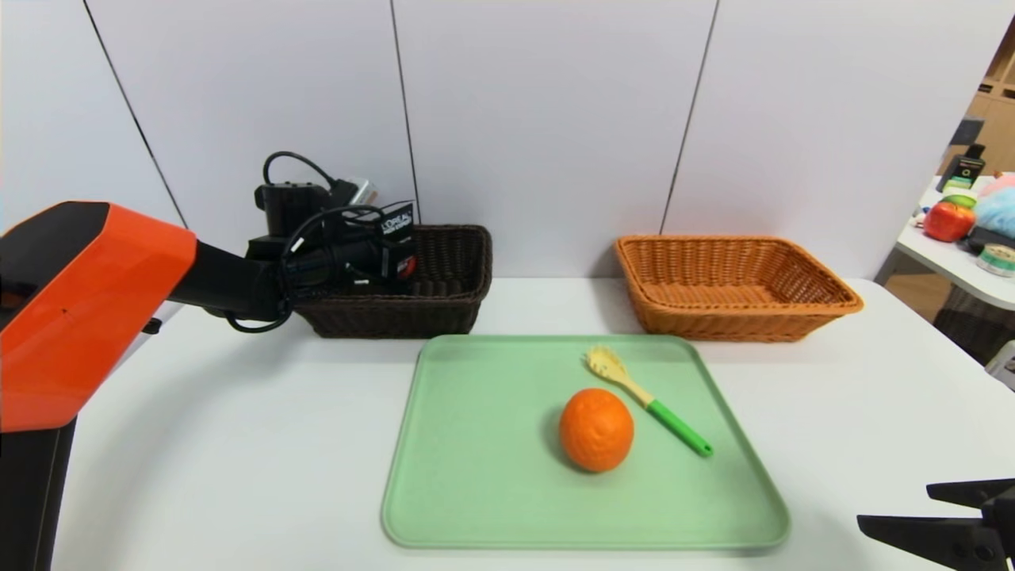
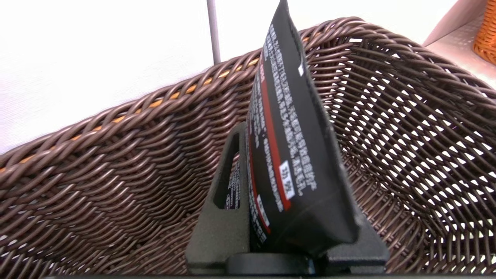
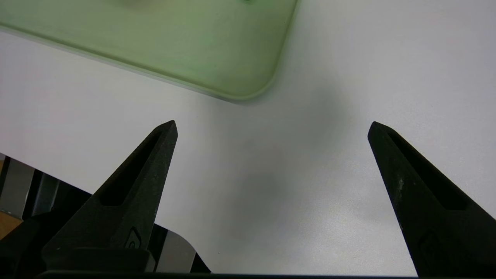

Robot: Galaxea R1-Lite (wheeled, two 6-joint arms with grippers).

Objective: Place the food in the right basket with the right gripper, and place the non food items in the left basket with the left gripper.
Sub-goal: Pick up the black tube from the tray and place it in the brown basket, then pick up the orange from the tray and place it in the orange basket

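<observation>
My left gripper (image 1: 399, 264) hangs over the dark brown left basket (image 1: 444, 297), opening around the black L'OREAL tube (image 1: 396, 223). The left wrist view shows the tube (image 2: 294, 147) between the fingers (image 2: 226, 182), above the basket's woven inside (image 2: 116, 174). On the green tray (image 1: 476, 476) sit the orange (image 1: 596, 429) and, just to its right, the yellow-headed, green-handled utensil (image 1: 646, 400). The orange-tan right basket (image 1: 729, 313) stands empty at the back right. My right gripper (image 1: 893, 504) waits open near the table's front right corner, and in its own view the gripper (image 3: 272, 124) holds nothing.
A corner of the tray (image 3: 174, 46) lies ahead of the right gripper, with the table's front edge close by. A side table (image 1: 951, 262) at the far right carries a red apple (image 1: 947, 220) and other clutter. White wall panels stand behind the baskets.
</observation>
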